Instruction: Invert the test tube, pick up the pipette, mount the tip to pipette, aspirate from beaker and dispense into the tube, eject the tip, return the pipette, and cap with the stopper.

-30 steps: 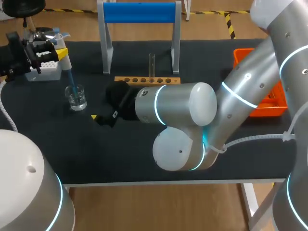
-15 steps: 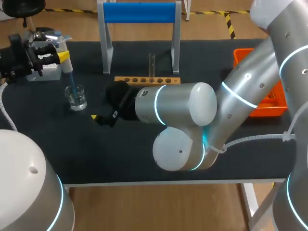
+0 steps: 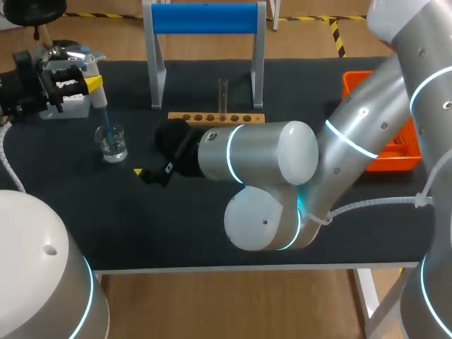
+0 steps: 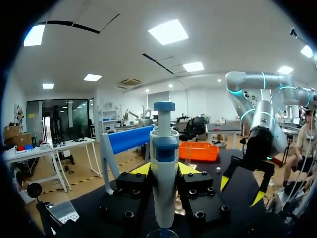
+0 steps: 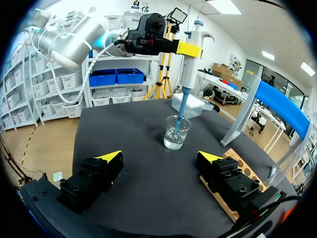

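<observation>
My left gripper (image 3: pixel 90 82) is shut on the white and blue pipette (image 4: pixel 164 148) and holds it upright over the glass beaker (image 3: pixel 111 143). The pipette's blue tip (image 3: pixel 104 120) dips into the beaker's clear liquid (image 5: pixel 176 139). In the left wrist view the pipette body stands between the yellow fingertips of my left gripper (image 4: pixel 164 171). My right gripper (image 3: pixel 151 174) hangs open and empty low over the mat, right of the beaker and facing it (image 5: pixel 158 158). A test tube (image 3: pixel 222 94) stands in the wooden rack (image 3: pixel 216 118).
A white tip box (image 3: pixel 68 103) sits behind the beaker at the table's far left. A blue-topped stand (image 3: pixel 205 18) rises behind the rack. An orange tray (image 3: pixel 395 157) lies at the right, partly hidden by my right arm.
My left gripper with the pipette has shifted slightly, and the tip stays in the beaker. The right arm has not moved.
</observation>
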You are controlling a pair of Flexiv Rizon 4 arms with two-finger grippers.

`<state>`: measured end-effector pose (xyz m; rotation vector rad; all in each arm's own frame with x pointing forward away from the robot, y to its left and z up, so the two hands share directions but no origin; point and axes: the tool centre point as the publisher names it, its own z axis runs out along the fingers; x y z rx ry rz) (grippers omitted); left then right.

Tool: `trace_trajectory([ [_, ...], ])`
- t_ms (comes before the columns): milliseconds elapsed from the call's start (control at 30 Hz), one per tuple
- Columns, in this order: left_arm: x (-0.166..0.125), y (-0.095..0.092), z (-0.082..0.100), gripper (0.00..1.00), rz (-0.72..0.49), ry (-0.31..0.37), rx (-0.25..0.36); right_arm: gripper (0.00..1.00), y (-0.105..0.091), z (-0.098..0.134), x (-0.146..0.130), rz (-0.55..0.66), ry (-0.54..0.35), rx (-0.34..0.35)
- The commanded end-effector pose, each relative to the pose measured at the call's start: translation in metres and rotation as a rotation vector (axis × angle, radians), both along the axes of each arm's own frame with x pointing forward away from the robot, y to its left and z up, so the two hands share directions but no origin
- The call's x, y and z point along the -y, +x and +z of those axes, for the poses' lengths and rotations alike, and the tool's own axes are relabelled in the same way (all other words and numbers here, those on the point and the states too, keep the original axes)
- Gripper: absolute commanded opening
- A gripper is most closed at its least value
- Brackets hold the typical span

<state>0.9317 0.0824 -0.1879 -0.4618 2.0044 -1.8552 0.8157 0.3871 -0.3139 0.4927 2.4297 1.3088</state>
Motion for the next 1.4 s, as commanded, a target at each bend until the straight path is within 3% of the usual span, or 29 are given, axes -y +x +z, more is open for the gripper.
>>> trace_trajectory([
  [33, 0.0004, -0.0016, 0.0004, 0.00, 0.004, 0.001, -0.002, 1.00, 0.0002, -0.0008, 0.0005, 0.001, 0.003, -0.001],
  [533, 0.0014, -0.0014, 0.0002, 0.00, 0.009, 0.012, -0.025, 1.00, 0.0002, -0.0008, 0.0005, 0.001, 0.003, -0.001],
  [1400, 0.0021, -0.0016, 0.0022, 0.00, 0.016, 0.003, -0.016, 1.00, 0.0002, -0.0008, 0.0005, 0.001, 0.003, -0.001],
])
